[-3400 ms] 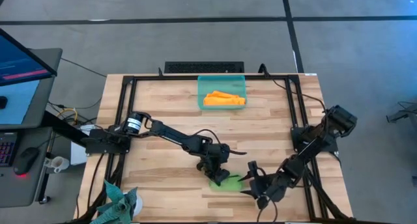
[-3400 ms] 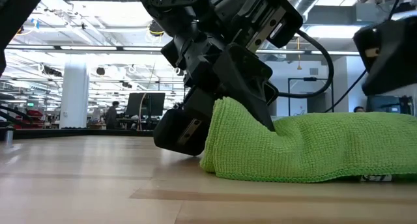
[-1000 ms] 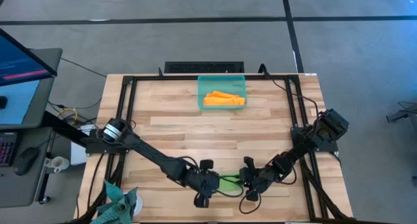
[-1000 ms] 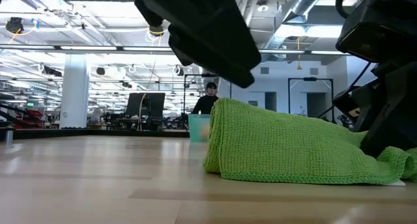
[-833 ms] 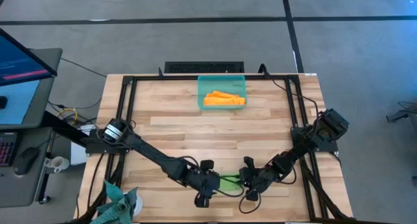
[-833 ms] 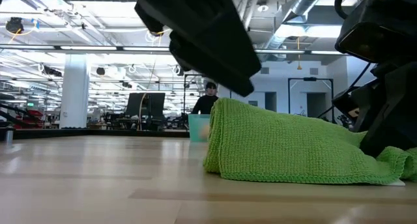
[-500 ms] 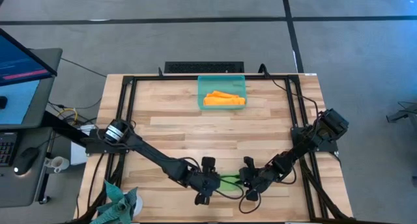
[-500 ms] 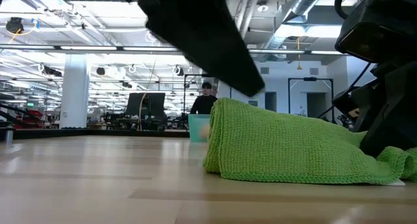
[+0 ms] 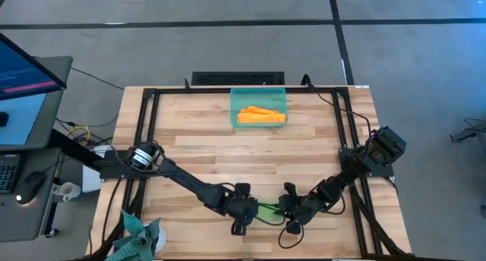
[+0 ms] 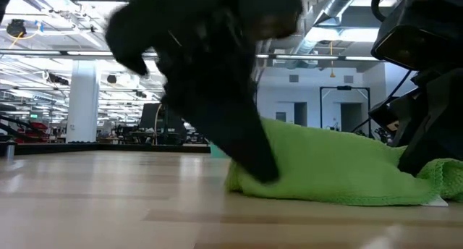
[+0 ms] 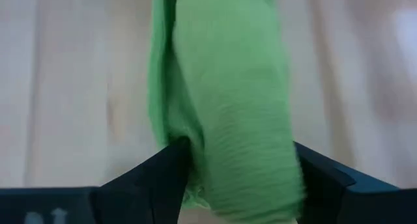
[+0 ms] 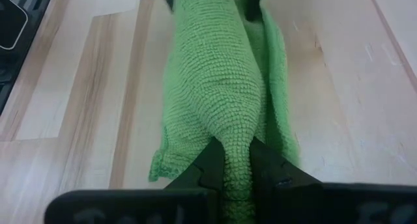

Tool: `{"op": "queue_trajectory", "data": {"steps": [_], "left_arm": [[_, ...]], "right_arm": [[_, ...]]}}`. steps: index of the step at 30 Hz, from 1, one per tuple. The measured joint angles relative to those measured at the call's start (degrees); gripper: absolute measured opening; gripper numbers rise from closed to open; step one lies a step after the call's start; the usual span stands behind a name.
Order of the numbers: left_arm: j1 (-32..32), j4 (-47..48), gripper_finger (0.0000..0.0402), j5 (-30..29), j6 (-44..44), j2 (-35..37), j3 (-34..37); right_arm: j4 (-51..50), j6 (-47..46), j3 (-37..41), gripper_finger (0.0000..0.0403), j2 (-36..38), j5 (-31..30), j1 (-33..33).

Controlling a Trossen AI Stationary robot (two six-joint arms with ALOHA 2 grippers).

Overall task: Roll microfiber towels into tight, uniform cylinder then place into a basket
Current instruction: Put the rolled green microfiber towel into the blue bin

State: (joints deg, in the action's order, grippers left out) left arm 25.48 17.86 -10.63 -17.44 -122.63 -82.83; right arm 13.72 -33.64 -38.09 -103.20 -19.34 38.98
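The lime green towel (image 9: 267, 212) lies rolled up on the table near its front edge, its length running left to right. It also shows in the low view (image 10: 333, 166). My left gripper (image 9: 244, 212) is at the roll's left end, open, with its fingers astride that end (image 11: 228, 120). My right gripper (image 9: 291, 213) is shut on the roll's right end (image 12: 221, 74). The orange towel (image 9: 260, 115) lies in the teal basket (image 9: 235, 109) at the table's far middle. My left gripper has its two open fingers (image 11: 171, 168) on either side of the roll's left end (image 11: 228, 178), and the cloth fills the gap between them. It comes slanting down from the table's left, along the roll. The roll lies on the table. My right gripper pinches the roll's right end (image 12: 238, 142) between its two fingers. It comes from the table's right, low, along the roll. A loose edge of cloth (image 12: 280, 120) lies flat beside the roll, which rests on the table.
A potted plant with dark teal-grey leaves stands at the table's front left corner. Black frame rails (image 9: 144, 139) run along the table's left, right and far sides. Bare wood lies between the roll and the basket.
My left gripper has come down and toward the table's right, over the green roll's left end, from just above it. The top of that end has sunk a little in the low view. The roll has stayed in place.
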Motion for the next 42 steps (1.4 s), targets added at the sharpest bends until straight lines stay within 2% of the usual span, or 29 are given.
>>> {"op": "queue_trajectory", "data": {"steps": [4,6,9,13,15,20,27,34,42], "left_arm": [[-0.80,1.26,0.0210,0.36,-0.72,-0.96,-0.10],[-1.18,1.86,0.0192,0.51,-0.40,-0.96,-0.17],[-1.60,1.56,0.0139,0.24,1.13,-0.99,-0.13],[-2.47,1.95,0.0040,1.27,4.50,-0.90,-0.11],[-3.06,2.25,0.0018,1.58,5.54,-0.87,-0.11],[-7.08,2.86,0.0030,7.98,9.55,-0.04,0.02],[-13.50,7.27,0.0015,7.47,14.83,3.15,0.22],[-20.12,10.27,0.0030,1.69,21.74,7.80,0.29],[-30.92,10.62,0.0016,2.47,29.71,10.08,0.20]], "right_arm": [[-0.04,0.02,0.00,0.0056,0.00,-0.02,-0.13],[0.03,0.04,0.00,0.0056,0.00,-0.15,-0.10],[0.21,0.04,0.01,0.0054,0.05,-0.16,-0.10],[0.61,0.96,0.17,0.0045,0.46,-0.15,-0.13],[-0.32,1.83,0.17,0.0038,0.85,-0.43,-0.15],[-3.87,6.44,0.38,0.0037,3.45,-3.07,-0.85],[-14.37,11.16,0.42,0.0037,11.27,-7.54,-5.59],[-15.70,24.87,0.39,0.0037,17.59,-7.72,-16.56],[-15.02,42.93,0.33,0.0037,23.16,-7.56,-30.80]]}}
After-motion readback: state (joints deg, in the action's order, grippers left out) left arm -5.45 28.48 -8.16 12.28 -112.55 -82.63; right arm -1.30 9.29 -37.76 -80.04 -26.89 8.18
